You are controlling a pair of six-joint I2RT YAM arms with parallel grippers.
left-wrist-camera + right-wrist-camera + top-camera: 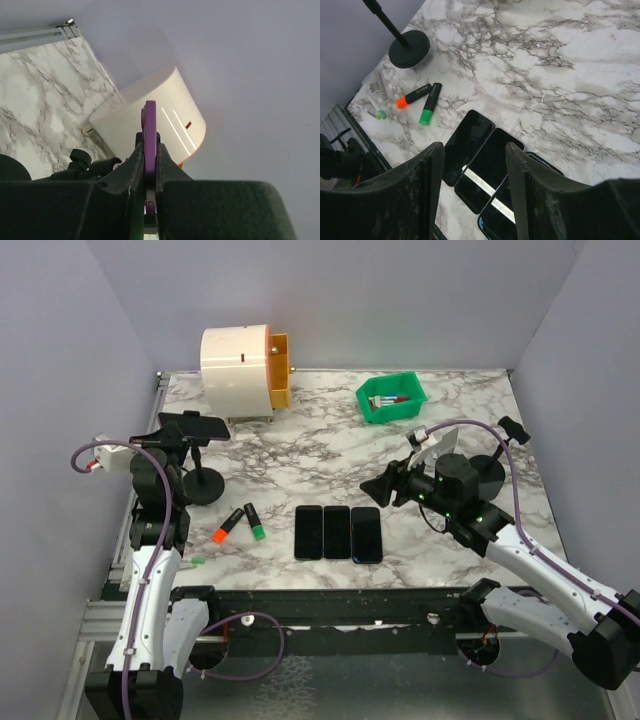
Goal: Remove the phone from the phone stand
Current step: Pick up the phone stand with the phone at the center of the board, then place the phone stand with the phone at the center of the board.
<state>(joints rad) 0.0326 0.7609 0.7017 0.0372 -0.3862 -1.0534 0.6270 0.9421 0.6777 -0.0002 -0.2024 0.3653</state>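
Here we found the left gripper (149, 157) clamped on the purple-edged phone (149, 117) atop the phone stand (205, 484); the right gripper (474, 152) hung half-open, empty, above three dark phones (487, 167).

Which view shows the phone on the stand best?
Top external: the phone lies in plain view atop the stand, the left claw at its end. Left wrist shows only a thin purple edge pinched in the claw, probably the phone. Right wrist shows just the stand's pole and base.
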